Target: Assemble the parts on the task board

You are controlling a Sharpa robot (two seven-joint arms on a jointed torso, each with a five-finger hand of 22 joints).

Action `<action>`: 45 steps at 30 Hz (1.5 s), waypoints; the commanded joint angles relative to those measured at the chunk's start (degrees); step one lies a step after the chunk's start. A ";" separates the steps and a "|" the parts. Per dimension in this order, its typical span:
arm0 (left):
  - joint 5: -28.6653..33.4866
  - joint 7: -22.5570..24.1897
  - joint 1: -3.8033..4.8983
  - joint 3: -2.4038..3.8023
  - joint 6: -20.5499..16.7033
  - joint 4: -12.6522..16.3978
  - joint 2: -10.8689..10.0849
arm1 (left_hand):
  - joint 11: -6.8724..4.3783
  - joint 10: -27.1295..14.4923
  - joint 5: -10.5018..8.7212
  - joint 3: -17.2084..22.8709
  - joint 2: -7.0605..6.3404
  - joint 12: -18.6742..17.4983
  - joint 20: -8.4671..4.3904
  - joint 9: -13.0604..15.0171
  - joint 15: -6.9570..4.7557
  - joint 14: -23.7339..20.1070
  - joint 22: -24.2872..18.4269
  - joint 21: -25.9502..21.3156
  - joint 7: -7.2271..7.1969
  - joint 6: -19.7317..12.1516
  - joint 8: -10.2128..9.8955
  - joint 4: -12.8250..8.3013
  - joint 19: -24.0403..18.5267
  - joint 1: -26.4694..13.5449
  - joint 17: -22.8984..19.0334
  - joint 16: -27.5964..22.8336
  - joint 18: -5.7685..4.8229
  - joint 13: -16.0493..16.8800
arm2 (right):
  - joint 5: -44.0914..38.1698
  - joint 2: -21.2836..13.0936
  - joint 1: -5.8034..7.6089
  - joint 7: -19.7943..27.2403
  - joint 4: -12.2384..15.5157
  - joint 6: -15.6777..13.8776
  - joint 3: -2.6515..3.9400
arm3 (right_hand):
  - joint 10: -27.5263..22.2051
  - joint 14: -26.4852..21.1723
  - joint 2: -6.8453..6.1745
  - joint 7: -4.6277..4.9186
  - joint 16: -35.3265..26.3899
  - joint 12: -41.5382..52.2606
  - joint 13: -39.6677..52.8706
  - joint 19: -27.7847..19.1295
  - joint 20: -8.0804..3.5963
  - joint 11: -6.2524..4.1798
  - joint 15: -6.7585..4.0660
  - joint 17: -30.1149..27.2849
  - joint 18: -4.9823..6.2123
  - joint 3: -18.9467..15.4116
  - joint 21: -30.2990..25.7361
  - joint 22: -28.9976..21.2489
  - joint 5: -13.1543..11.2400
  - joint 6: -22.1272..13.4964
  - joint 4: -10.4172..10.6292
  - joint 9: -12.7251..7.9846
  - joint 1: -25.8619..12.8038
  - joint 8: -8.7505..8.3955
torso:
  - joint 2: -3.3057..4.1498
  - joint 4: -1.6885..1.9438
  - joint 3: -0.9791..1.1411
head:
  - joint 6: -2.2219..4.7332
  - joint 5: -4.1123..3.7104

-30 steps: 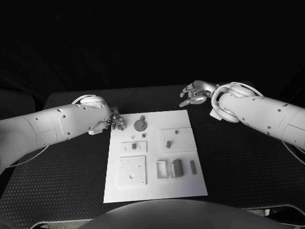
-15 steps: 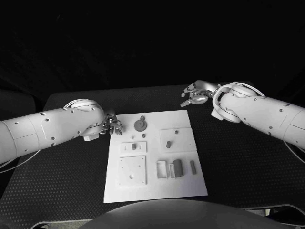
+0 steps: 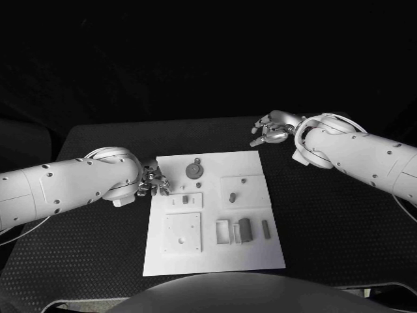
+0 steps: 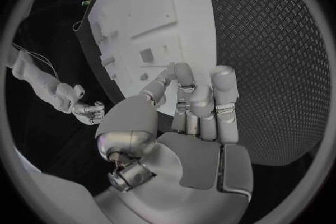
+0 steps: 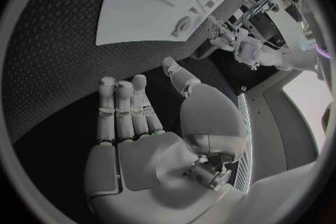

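Two silver hands, left hand and right hand empty, left fingers curled, flat white task board

The left hand hung with fingers curled inward, holding nothing; the right hand was held apart, fingers straight and together, empty; both arms reached inward.

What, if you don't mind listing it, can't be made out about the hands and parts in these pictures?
- Head view: the left hand at the task board edge; its arm hides the palm.
- Head view: the parts are too small to tell their fine details.
- Right wrist view: the right hand hides the table beneath.
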 commanded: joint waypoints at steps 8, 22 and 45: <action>-2.05 -0.38 -1.18 0.02 -1.21 2.67 -0.29 | -0.13 0.45 0.19 4.02 -0.35 -0.51 0.03 -0.02 -0.70 0.35 0.92 0.33 -0.01 0.59 0.62 0.16 0.49 1.55 -0.07 0.24 2.97 0.05 | -0.51 -0.21 -0.01 -0.03 0.15 0.85 0.02 | -0.22 -0.13 0.18 1.08 0.27 0.33 -0.10 -0.04 -0.52 0.00 -0.38 -0.11 2.61 0.09 -0.20 -0.05 0.11 -0.50 0.40 -0.10 -0.61 0.19 | -0.01 -0.07 0.00 | 0.00 0.31; -6.34 0.21 -2.88 0.04 -1.43 2.08 0.82 | -0.08 0.52 0.14 5.31 -0.94 -0.63 0.03 -0.08 -0.67 0.38 0.92 0.40 -0.02 0.51 0.86 0.66 0.60 1.20 -0.10 0.28 2.91 0.10 | -0.51 -0.28 -0.02 -0.02 0.15 0.90 0.02 | -0.23 -0.13 0.19 1.07 0.28 0.35 -0.12 -0.04 -0.52 -0.01 -0.38 -0.11 2.61 0.09 -0.21 -0.04 0.11 -0.50 0.42 -0.11 -0.62 0.20 | 0.01 -0.14 0.01 | 0.00 0.21; -7.35 0.31 -3.00 0.04 -2.49 1.25 1.42 | -0.12 0.53 0.14 6.11 -0.78 -0.73 0.00 -0.02 -0.70 0.37 0.90 0.42 -0.08 0.64 1.29 1.13 0.65 0.68 -0.15 0.26 2.90 0.17 | -0.51 -0.21 -0.02 -0.03 0.16 0.99 0.02 | -0.24 -0.13 0.20 1.07 0.30 0.39 -0.16 -0.04 -0.53 -0.01 -0.38 -0.13 2.61 0.11 -0.21 -0.04 0.11 -0.50 0.40 -0.12 -0.59 0.22 | -0.01 -0.09 0.00 | 0.00 0.48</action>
